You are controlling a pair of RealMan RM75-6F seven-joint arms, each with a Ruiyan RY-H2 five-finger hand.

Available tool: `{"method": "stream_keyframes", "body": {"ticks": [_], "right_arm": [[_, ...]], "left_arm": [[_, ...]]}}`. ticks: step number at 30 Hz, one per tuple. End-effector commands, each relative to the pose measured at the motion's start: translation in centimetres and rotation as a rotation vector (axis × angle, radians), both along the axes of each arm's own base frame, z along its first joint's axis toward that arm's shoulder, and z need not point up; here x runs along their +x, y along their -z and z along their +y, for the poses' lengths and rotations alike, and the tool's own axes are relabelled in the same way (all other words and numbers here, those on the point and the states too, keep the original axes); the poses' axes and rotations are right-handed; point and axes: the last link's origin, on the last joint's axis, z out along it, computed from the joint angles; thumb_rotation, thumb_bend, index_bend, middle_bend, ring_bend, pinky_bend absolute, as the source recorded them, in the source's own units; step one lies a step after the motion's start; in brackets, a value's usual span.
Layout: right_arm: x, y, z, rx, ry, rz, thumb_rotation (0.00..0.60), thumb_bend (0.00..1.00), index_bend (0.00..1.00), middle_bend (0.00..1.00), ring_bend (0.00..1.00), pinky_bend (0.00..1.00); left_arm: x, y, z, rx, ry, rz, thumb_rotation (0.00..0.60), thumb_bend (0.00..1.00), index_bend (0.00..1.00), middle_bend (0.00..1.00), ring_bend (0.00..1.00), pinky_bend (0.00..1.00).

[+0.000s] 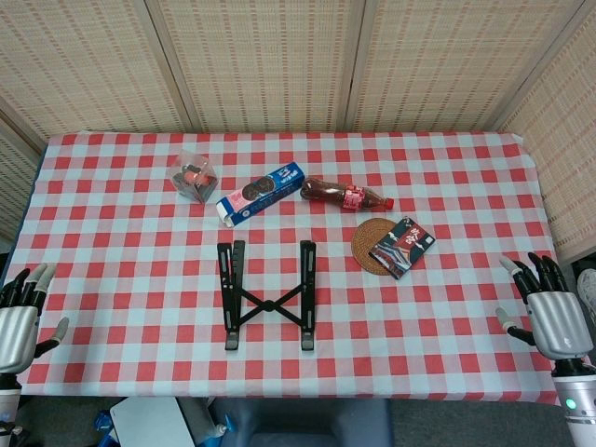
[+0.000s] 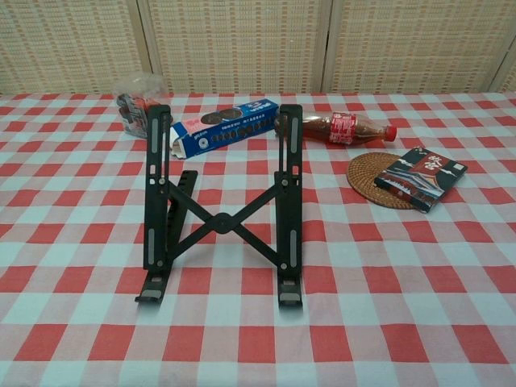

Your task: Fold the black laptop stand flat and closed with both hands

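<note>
Plainly the fold has not begun: the black laptop stand [image 1: 266,295] stands open on the checked tablecloth [image 1: 447,317], its two side rails apart and joined by a crossed brace, and neither hand touches it. The left hand [image 1: 20,312] hovers at the table's near edge with fingers spread and nothing in them; the stand lies well apart from it, inward and slightly forward. The right hand [image 1: 549,307] mirrors it at the opposite edge, fingers likewise apart and empty, with the stand well off to its inner side. The chest view shows no hands at all.

The next move likely calls for both hands to travel inward, one to each rail, and press the rails together so the brace scissors shut.

The stand looks like rigid matte metal or plastic, with slim slotted bars and small hooked feet at the near ends. Forward of the right hand sit a round woven coaster [image 1: 375,245] under a glossy dark packet [image 1: 404,246]; beyond are a plastic cola bottle [image 1: 345,195], a blue biscuit box [image 1: 261,193] and a clear wrapped bundle [image 1: 194,175].
</note>
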Motion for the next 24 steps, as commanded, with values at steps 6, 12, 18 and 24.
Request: {"method": "stream_keyframes", "body": {"ticks": [6, 12, 18, 24], "right_arm": [[0.2, 0.1, -0.1, 0.004, -0.011, -0.006, 0.600, 0.28, 0.12, 0.18, 0.04, 0.00], [0.8, 0.4, -0.4, 0.027, -0.033, -0.044, 0.600, 0.28, 0.12, 0.18, 0.04, 0.00], [2.5, 1.0, -1.6, 0.096, -0.092, -0.134, 0.600, 0.26, 0.12, 0.18, 0.04, 0.00], [4.9, 2.6, -3.5, 0.229, -0.123, -0.298, 0.600, 0.19, 0.12, 0.18, 0.04, 0.00]], "left_arm": [[0.0, 0.0, 0.1, -0.002, 0.002, -0.004, 0.600, 0.32, 0.03, 0.00, 0.06, 0.13], [0.4, -0.1, 0.6, -0.023, 0.018, -0.050, 0.600, 0.32, 0.03, 0.00, 0.06, 0.13], [1.5, -0.2, 2.7, -0.069, 0.069, -0.136, 0.600, 0.32, 0.03, 0.00, 0.06, 0.13], [2.8, -0.1, 5.7, -0.131, 0.120, -0.298, 0.598, 0.29, 0.05, 0.02, 0.07, 0.13]]}}
